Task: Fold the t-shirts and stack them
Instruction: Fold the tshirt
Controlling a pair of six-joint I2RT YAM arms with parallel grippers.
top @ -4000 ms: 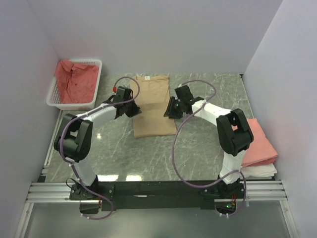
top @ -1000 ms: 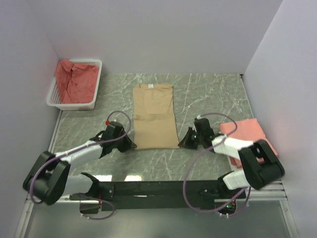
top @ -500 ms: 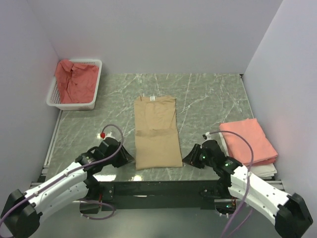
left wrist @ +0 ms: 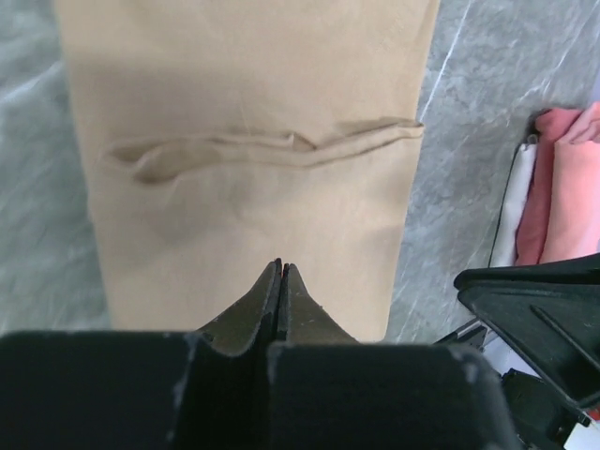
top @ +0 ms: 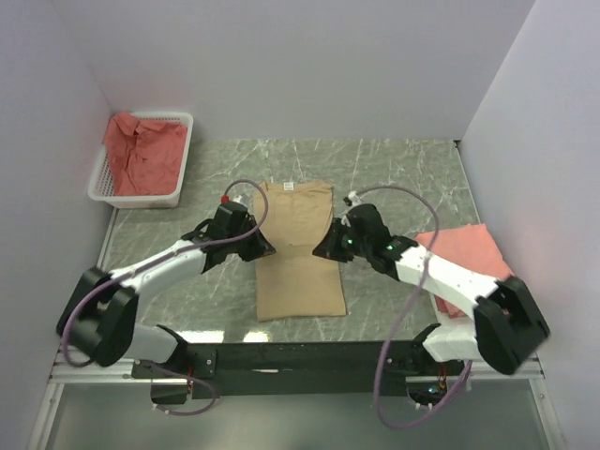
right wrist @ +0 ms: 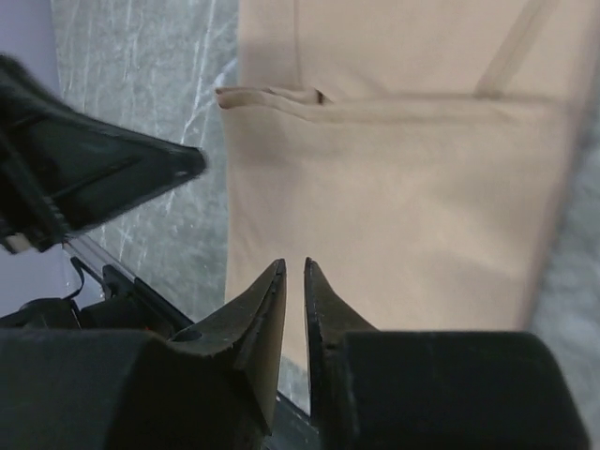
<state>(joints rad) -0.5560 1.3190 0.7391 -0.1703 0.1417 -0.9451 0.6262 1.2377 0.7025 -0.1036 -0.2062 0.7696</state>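
A tan t-shirt (top: 298,258), folded into a long narrow strip, lies flat in the middle of the marble table. It also shows in the left wrist view (left wrist: 253,103) and the right wrist view (right wrist: 403,187). A crease (left wrist: 262,150) crosses it about halfway. My left gripper (top: 251,246) is at the strip's left edge by the crease; its jaws (left wrist: 281,267) are shut and empty. My right gripper (top: 326,249) is at the strip's right edge, opposite. Its jaws (right wrist: 292,264) stand almost together with a thin gap and hold nothing.
A stack of folded shirts, pink on top of white (top: 473,267), lies at the right edge of the table and shows in the left wrist view (left wrist: 562,187). A white basket (top: 103,183) at the back left holds a crumpled red shirt (top: 145,155). Walls close in on three sides.
The tan shirt has slid towards the near edge over the last seconds. Since half a second ago both grippers have moved from its near hem up to its middle.
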